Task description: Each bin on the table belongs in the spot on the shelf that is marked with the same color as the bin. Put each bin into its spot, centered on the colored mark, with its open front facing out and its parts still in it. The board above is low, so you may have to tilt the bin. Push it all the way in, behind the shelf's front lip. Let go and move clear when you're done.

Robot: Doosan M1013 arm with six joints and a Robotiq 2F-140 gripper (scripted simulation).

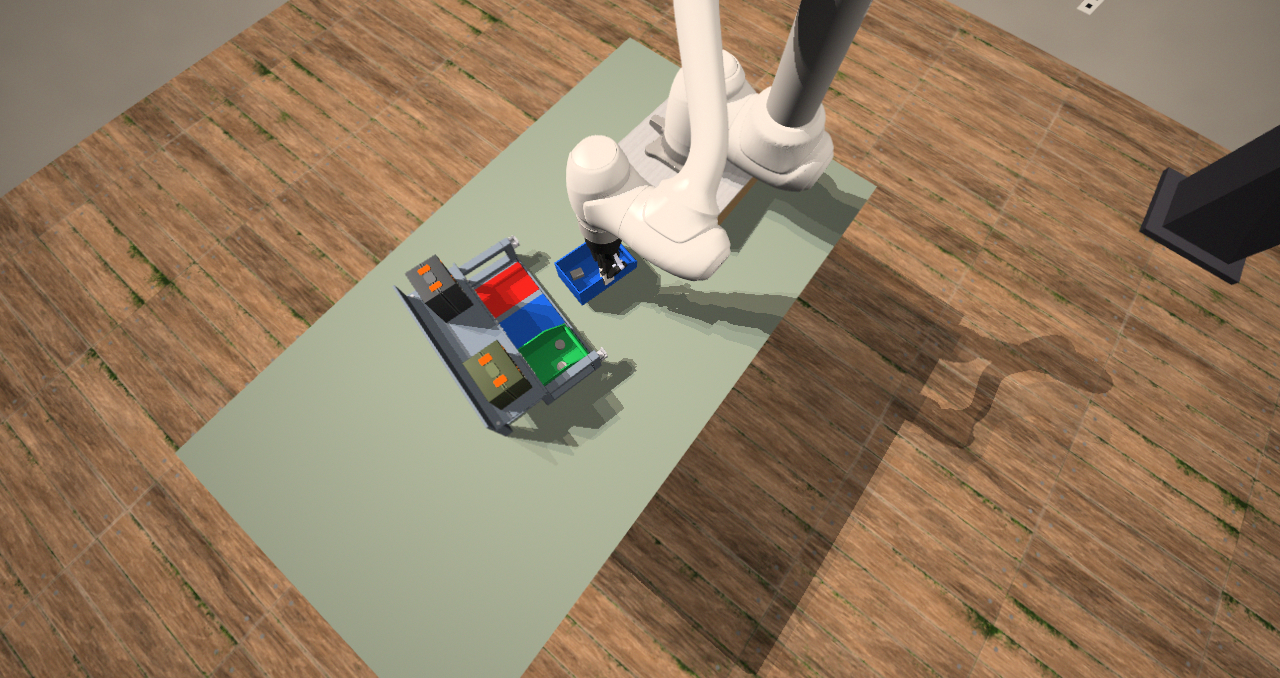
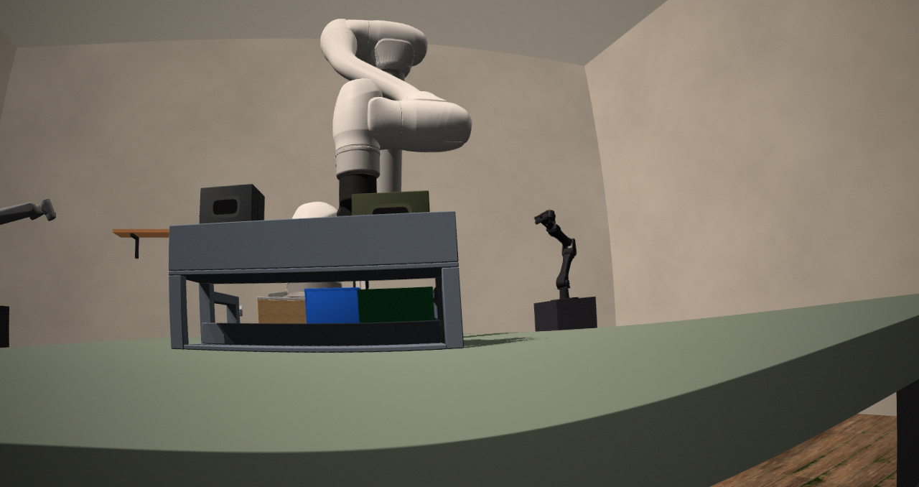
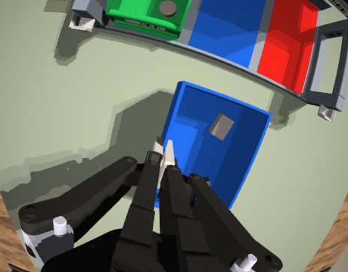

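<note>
- Farthest left from above, the shelf (image 1: 447, 362) (image 2: 312, 246) (image 3: 322, 100) stands beyond the far end of the held bin, its front towards the pincer.
- Next, the blue mark (image 1: 532, 320) (image 3: 227, 34) lies ahead of the pincer and somewhat to its right by the wrist view; this is the relation the coming move turns on.
- Beside that mark, the green bin (image 1: 541, 359) (image 2: 395, 304) (image 3: 144, 18) sits on the shelf, more nearly straight ahead of the pincer.
- Then the blue bin (image 1: 574, 290) (image 2: 331, 305) (image 3: 253, 151), short of its mark: its body spreads to the pincer's right in the wrist view, its long axis running from beside the pincer roughly towards the shelf. A grey part (image 1: 576, 273) (image 3: 222, 126) lies inside.
- The pincer (image 1: 612, 268) (image 2: 348, 197) (image 3: 161, 149) is closed on the blue bin's long side wall, nearer the end away from the shelf.
- Rightmost, the working arm (image 1: 702, 92) (image 2: 417, 117) bends down over the worktop (image 1: 402, 513) (image 2: 288, 394) (image 3: 87, 83), wrist above the pincer. The next move probably calls for carrying the bin shelfwards and sideways, tilting under the low board.
</note>
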